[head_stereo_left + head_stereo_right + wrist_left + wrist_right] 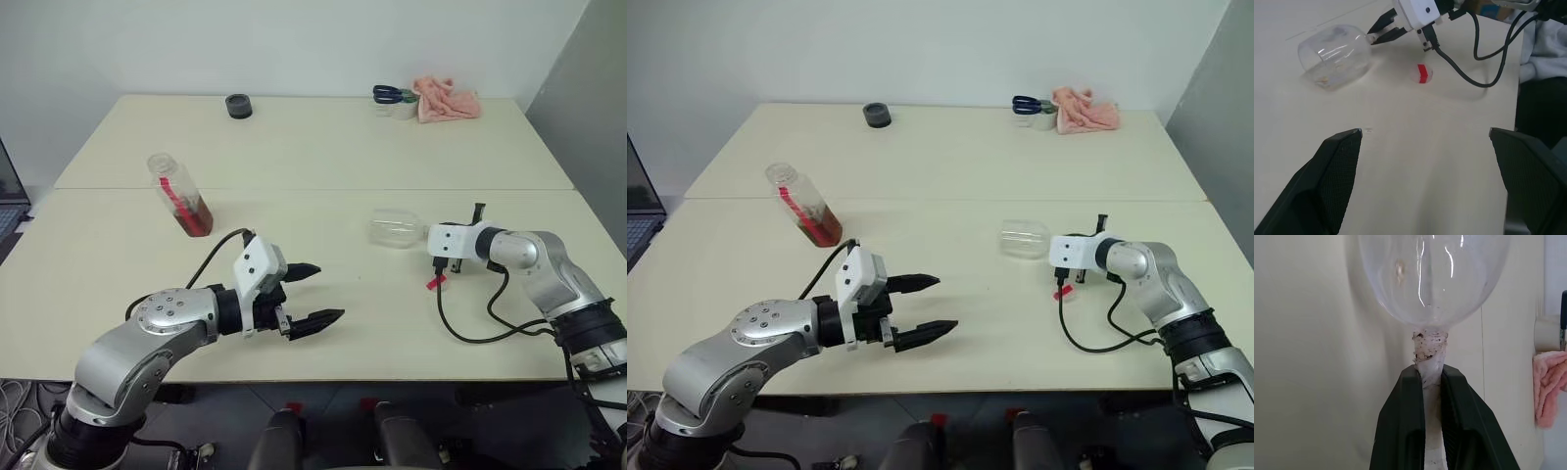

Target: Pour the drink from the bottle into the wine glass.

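Step in hand: we judge this the pickup of the wine glass [394,229], which lies on its side on the surface [323,147], right of centre, bowl towards the left.
Right gripper [1431,373]: clamped on the glass's taped stem, just below the bowl.
Left gripper [315,294]: fingers wide apart, nothing between them, hovering near the front edge.
Bottle [180,195]: stands on the left, well apart from both grippers, uncapped, with reddish drink [195,217] low inside.
Cap [1422,73]: red and white, on the surface near the glass.
Next move: we should stand the glass upright on its foot, then send the left gripper to the bottle.
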Tool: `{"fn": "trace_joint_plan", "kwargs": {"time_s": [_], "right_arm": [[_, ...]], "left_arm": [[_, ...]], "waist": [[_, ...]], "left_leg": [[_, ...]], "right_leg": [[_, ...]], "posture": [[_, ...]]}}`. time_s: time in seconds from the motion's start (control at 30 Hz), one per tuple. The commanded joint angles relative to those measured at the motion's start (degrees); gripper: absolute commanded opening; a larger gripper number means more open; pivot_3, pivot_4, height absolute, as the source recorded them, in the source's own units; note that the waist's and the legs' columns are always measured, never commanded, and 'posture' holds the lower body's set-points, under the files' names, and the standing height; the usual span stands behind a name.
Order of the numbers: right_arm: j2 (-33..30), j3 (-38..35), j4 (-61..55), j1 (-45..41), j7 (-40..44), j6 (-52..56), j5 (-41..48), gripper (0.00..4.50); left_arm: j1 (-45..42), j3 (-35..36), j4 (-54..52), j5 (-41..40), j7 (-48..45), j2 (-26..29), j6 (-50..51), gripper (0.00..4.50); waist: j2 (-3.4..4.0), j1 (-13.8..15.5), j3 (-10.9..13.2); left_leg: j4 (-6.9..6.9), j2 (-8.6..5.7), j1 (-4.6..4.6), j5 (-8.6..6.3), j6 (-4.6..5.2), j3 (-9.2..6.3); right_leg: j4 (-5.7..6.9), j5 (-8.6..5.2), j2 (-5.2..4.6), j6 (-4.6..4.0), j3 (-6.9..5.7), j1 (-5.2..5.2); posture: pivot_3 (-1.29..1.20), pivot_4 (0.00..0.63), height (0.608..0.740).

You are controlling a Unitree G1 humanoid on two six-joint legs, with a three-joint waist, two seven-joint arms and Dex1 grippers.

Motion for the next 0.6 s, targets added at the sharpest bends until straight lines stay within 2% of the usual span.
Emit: {"fn": "trace_joint_plan", "kwargs": {"time_s": [0.03, 0.1, 0.17, 0.3, 0.4, 0.47, 0.6], "right_arm": [[2.9, 0.3, 2.3, -4.6, -2.5, -2.4, -0.9, 0.14], [7.1, -0.6, 3.8, -7.2, -3.5, -3.6, 1.6, 0.14], [14.6, -3.8, 4.9, -9.6, -4.0, -2.0, 8.6, 0.14], [27.7, -10.1, 6.6, -13.1, -3.8, 7.6, 20.4, 0.14], [31.4, -11.7, 7.3, -14.5, -4.4, 9.9, 23.2, 0.14], [38.0, -14.0, 12.4, -17.4, -6.7, 10.4, 27.5, 0.14], [46.1, -17.1, 25.9, -22.3, -9.8, 8.3, 30.7, 0.14]], "left_arm": [[1.6, 1.8, -2.8, -0.5, -0.9, 1.5, -1.0, 4.5], [3.8, 3.4, -3.4, -0.7, -0.5, 2.0, -1.3, 4.5], [7.6, 5.2, -4.6, 0.2, 1.1, 1.0, -3.0, 4.5], [15.2, 7.2, -6.8, 2.4, 4.6, -2.4, -7.1, 4.5], [17.4, 8.2, -7.3, 3.3, 7.4, -5.2, -9.2, 4.5], [23.3, 9.9, -8.7, 5.4, 10.9, -9.4, -13.0, 4.5], [31.3, 12.4, -10.6, 9.6, 16.0, -14.5, -17.7, 4.5]], "waist": [[0.0, -0.4, 0.0], [0.01, -0.9, 0.0], [0.02, -1.7, 0.0], [0.03, -1.9, 0.0], [0.03, -0.6, 0.0], [0.02, -0.1, 0.0], [0.03, -0.4, 0.0]], "left_leg": [[0.0, 0.02, 0.01, 0.0, 0.0, 0.01], [-0.03, 0.07, 0.07, 0.0, 0.0, 0.07], [-0.06, 0.18, 0.09, 0.0, 0.0, 0.12], [-0.08, 0.51, 0.11, 0.01, -0.02, 0.1], [-0.01, 0.67, 0.09, 0.0, -0.02, 0.11], [0.0, 0.56, 0.07, -0.01, -0.01, 0.08], [-0.11, 0.66, 0.13, -0.02, -0.02, 0.28]], "right_leg": [[0.0, 0.0, 0.01, 0.0, 0.0, 0.0], [0.03, 0.0, 0.05, 0.0, 0.04, -0.01], [0.03, 0.0, 0.12, -0.02, 0.07, -0.03], [0.07, 0.04, 0.15, -0.11, 0.03, -0.04], [0.04, 0.06, 0.16, -0.14, -0.01, -0.02], [0.0, 0.06, 0.1, -0.14, 0.01, 0.0], [-0.01, 0.07, 0.14, -0.16, 0.11, -0.07]], "posture": [[0.0, 0.15, 0.74], [0.0, 0.15, 0.74], [0.0, 0.15, 0.74], [0.0, 0.15, 0.74], [0.0, 0.15, 0.74], [0.0, 0.15, 0.74], [0.0, 0.15, 0.74]]}}
